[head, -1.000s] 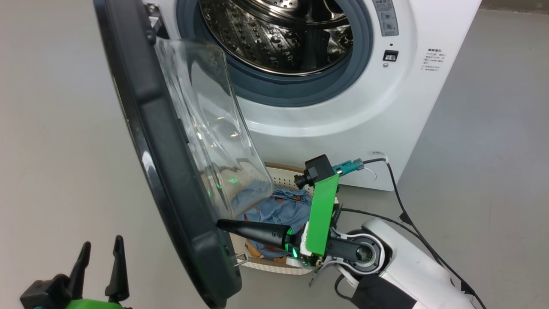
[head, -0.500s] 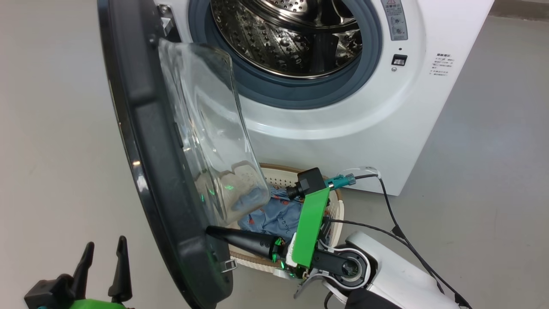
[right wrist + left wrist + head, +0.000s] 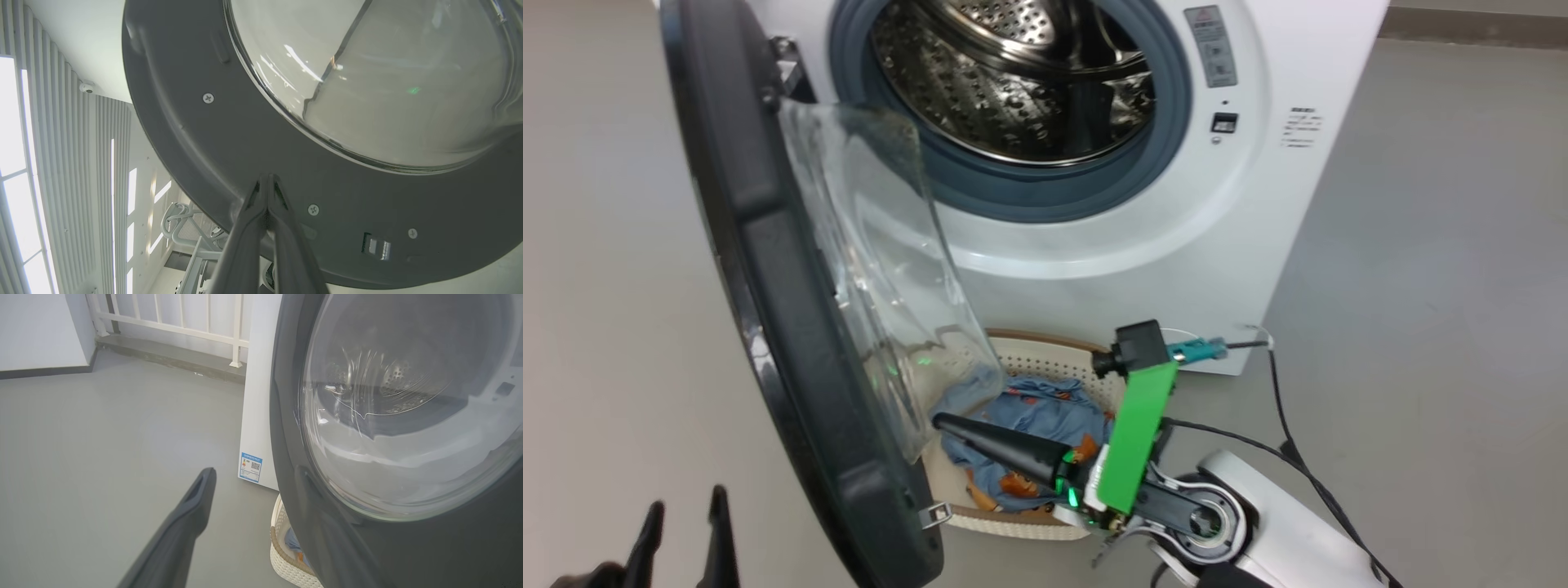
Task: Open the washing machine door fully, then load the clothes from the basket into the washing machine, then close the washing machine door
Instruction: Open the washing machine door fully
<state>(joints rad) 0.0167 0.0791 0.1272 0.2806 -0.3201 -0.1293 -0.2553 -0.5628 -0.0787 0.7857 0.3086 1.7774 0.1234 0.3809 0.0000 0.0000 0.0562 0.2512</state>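
Observation:
The white washing machine (image 3: 1176,245) stands open, its steel drum (image 3: 1013,82) in view. The washing machine door (image 3: 768,269) swings out to the left, edge-on, with its clear glass bowl (image 3: 882,269) facing the machine. Below it sits the cream basket (image 3: 1045,355) holding the blue printed clothes (image 3: 1045,412). My right gripper (image 3: 941,423) is shut and empty, pointing left above the clothes. In the right wrist view the right gripper (image 3: 267,177) has its tip at the door's (image 3: 245,134) grey inner frame. My left gripper (image 3: 686,500) is open at the lower left, outside the door (image 3: 286,396).
Black cables (image 3: 1290,441) trail over the grey floor right of the basket. A metal latch hook (image 3: 934,514) sticks out of the door's lower edge. In the left wrist view the basket (image 3: 280,555) peeks from under the door, and a white railing (image 3: 184,322) lines the far wall.
The head view has shifted, so the whole scene sits further left. My right gripper stays shut with its tip by the door's lower inner frame. The left gripper shows lower in the view.

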